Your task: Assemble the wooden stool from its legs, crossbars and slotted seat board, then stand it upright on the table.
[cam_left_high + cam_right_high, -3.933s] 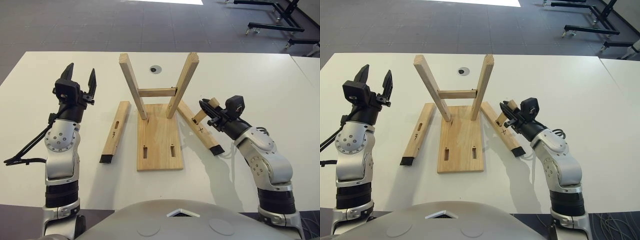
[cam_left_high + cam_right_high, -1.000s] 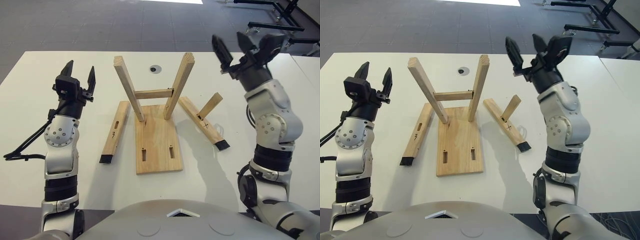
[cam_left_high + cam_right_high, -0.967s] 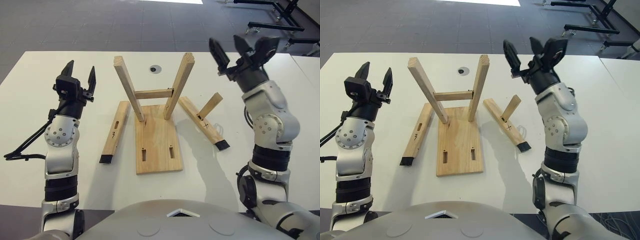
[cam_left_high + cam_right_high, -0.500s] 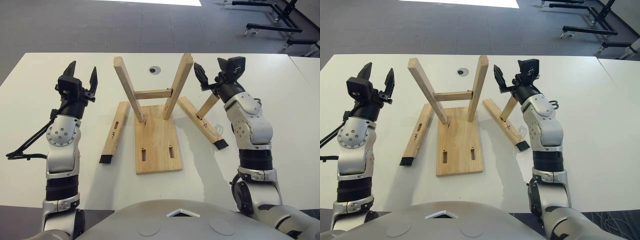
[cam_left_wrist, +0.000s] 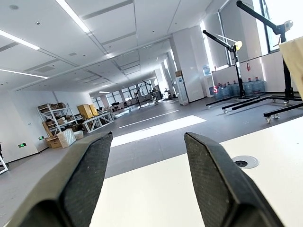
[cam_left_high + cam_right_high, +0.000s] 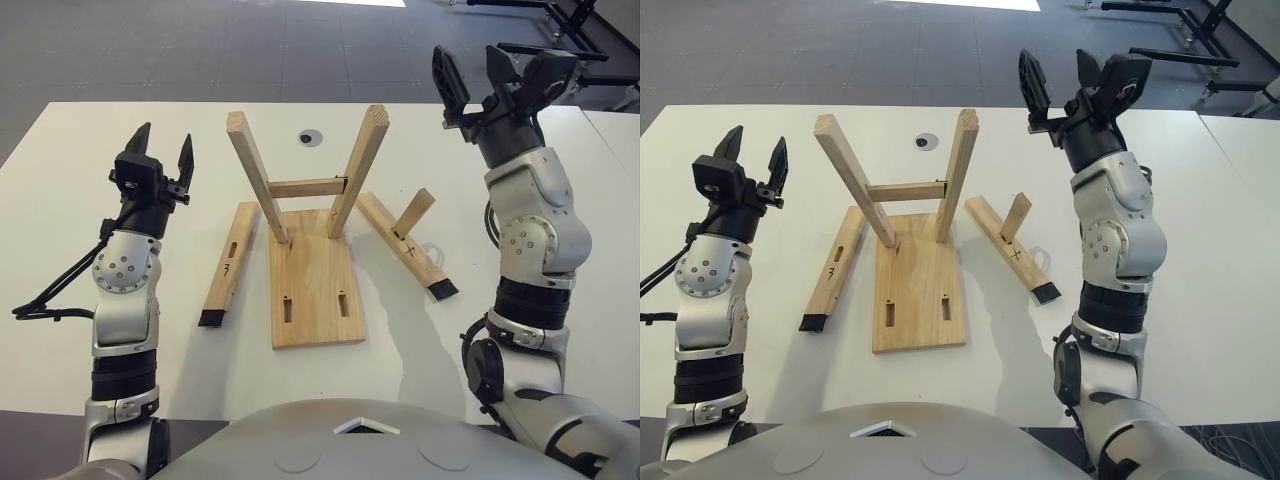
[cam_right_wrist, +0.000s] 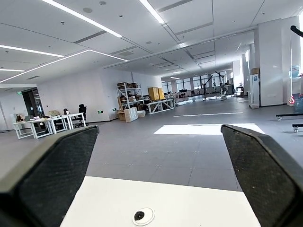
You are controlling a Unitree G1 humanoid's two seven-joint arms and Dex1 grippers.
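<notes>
pale wood is spread over a white table [image 6: 560,200]. the seat board [image 6: 312,300] is laid flat near the middle, and two legs [image 6: 257,176] joined by a crossbar [image 6: 308,187] are stood on its far end, splayed apart toward the top. a third leg [image 6: 229,263] is laid flat just beside the board's left edge. a fourth leg [image 6: 404,245] is laid at an angle on the right, with a short crossbar [image 6: 413,213] stuck up out of it. the left gripper [image 6: 163,137] is held above the table's left part, fingers spread and nothing between them. the right gripper [image 6: 468,62] is raised high over the far right, likewise spread wide and unladen. a round cable hole [image 6: 312,137] is set in the tabletop behind the legs. a dark grey floor [image 6: 150,50] with black wheeled frames [image 6: 545,45] is seen beyond, and light strips [image 7: 80,16] and shelves [image 5: 57,113] farther off.
</notes>
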